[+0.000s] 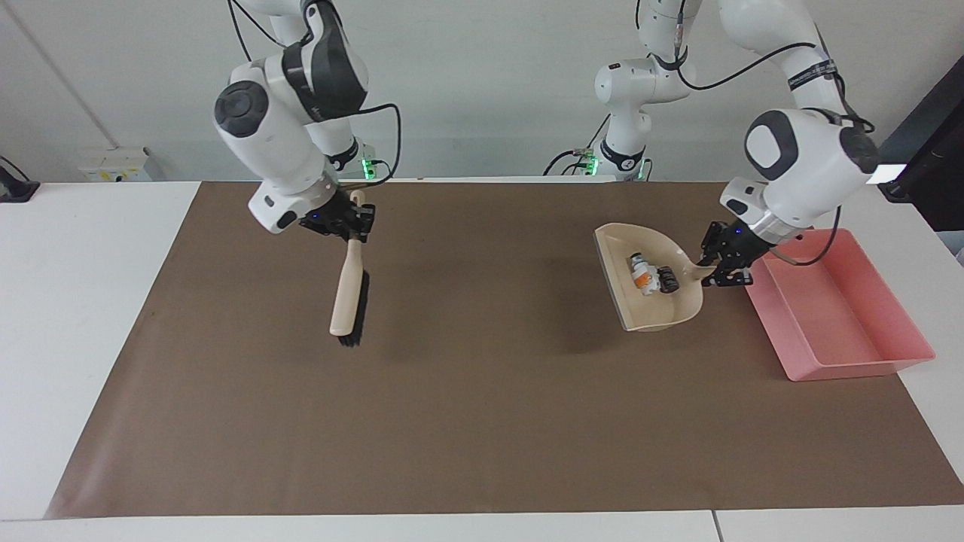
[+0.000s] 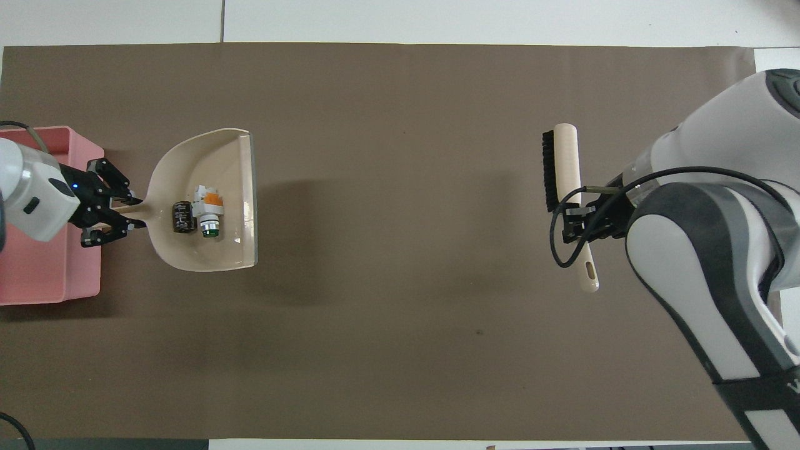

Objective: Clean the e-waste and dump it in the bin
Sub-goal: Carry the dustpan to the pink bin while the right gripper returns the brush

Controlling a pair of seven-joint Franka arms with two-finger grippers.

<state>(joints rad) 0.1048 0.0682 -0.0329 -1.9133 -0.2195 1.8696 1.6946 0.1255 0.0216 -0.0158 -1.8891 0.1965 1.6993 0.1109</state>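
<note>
Starting at the robots' end, the left gripper [image 1: 724, 265] is clamped on the short handle of the beige dustpan [image 1: 663, 312], its fingertips held apart by the stem; the pan hangs clear of the brown mat [image 1: 482, 421], as its shadow below suggests, over the strip just beside the bin [image 1: 843, 369]; it looks tipped with the open lip raised, probably so that the load slides back toward the handle and not out of the mouth during the carry.

The e-waste [image 1: 641, 272] lies inside the pan near the handle end, white-grey with an orange patch upward and a green end seen from above [image 2: 206, 209]; a small black cylinder [image 1: 668, 279] lies touching or just beside it, I cannot tell which.

The pink bin sits toward the left arm's end of the table, with nothing visible in it; dumping is not yet done, and the next move seems to be bringing the pan over its low wall and tilting the lip down.

The right gripper [image 1: 352, 226] is closed on the handle of the brush [image 1: 346, 293], held slanting above the mat toward the right arm's end, bristles off the surface, well apart from the pan; it appears parked out of the way.

No brand, label or lettering can be read on the parts, pan, brush or bin.
</note>
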